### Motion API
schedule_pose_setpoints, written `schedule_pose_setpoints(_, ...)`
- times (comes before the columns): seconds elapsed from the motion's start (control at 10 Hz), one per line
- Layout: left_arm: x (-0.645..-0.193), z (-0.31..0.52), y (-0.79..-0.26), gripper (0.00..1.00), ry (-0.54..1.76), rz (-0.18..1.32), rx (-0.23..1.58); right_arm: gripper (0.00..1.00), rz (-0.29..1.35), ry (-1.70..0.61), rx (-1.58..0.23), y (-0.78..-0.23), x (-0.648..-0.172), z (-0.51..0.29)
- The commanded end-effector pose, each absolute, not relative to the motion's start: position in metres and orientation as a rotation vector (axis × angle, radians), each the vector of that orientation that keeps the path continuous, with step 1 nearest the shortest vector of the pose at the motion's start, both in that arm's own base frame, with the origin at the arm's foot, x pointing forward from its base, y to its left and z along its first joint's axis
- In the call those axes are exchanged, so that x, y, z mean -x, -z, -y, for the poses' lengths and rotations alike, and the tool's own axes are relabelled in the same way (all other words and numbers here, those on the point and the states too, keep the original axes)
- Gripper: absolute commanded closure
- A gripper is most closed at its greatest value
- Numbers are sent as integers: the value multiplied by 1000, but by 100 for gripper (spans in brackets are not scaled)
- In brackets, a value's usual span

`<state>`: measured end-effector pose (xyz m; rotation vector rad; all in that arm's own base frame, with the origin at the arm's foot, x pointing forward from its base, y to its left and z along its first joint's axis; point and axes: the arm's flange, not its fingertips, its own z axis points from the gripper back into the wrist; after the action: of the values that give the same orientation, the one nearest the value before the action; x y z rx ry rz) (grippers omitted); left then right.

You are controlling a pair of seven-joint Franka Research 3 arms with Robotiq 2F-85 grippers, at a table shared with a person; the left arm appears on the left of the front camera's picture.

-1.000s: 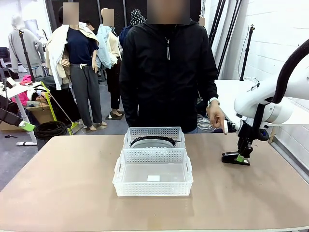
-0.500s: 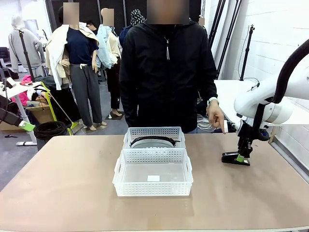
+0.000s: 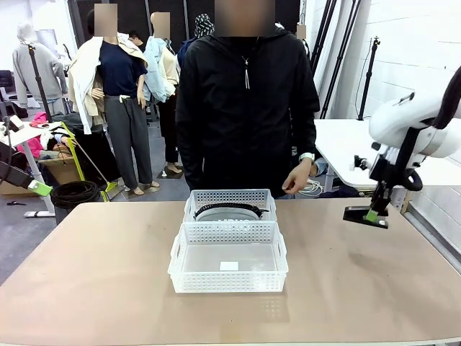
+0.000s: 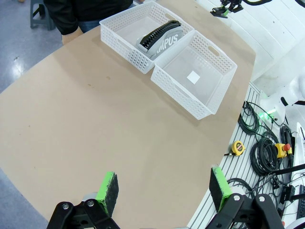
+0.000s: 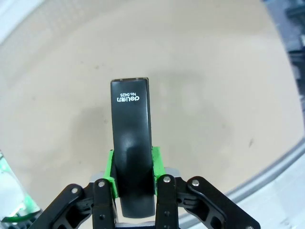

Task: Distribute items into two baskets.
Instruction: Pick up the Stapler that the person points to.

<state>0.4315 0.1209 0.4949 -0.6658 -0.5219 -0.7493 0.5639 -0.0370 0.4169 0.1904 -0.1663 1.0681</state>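
Above the bench (image 3: 108, 274), right gripper (image 3: 374, 210) clamps the stapler (image 3: 364, 215) (lifted clear); left gripper (image 4: 164, 191) gapes wide.

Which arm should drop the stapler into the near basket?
Right. Its tool is shut on the stapler, lifted off the table. The left tool is open, holding nothing. The near basket has room.

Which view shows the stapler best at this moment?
The right wrist view: the stapler fills the centre, clamped between the right gripper pads, its printed label readable. The front view shows it small, lifted above the table. The left wrist view catches a distant glimpse.
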Motion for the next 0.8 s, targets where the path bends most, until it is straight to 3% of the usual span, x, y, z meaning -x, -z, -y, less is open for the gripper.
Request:
schedule_pose_setpoints(0.0, -431, -122, -496, 0, 750, 532, 677, 100, 163, -932, -191, -445, -546, 46)
schedule_pose_setpoints(0.4, -431, -122, -496, 0, 750, 532, 677, 100, 163, -754, -127, -509, -505, 60)
schedule_pose_setpoints(0.7, -431, -122, -496, 0, 750, 532, 677, 100, 157, -668, -77, -527, -480, 60)
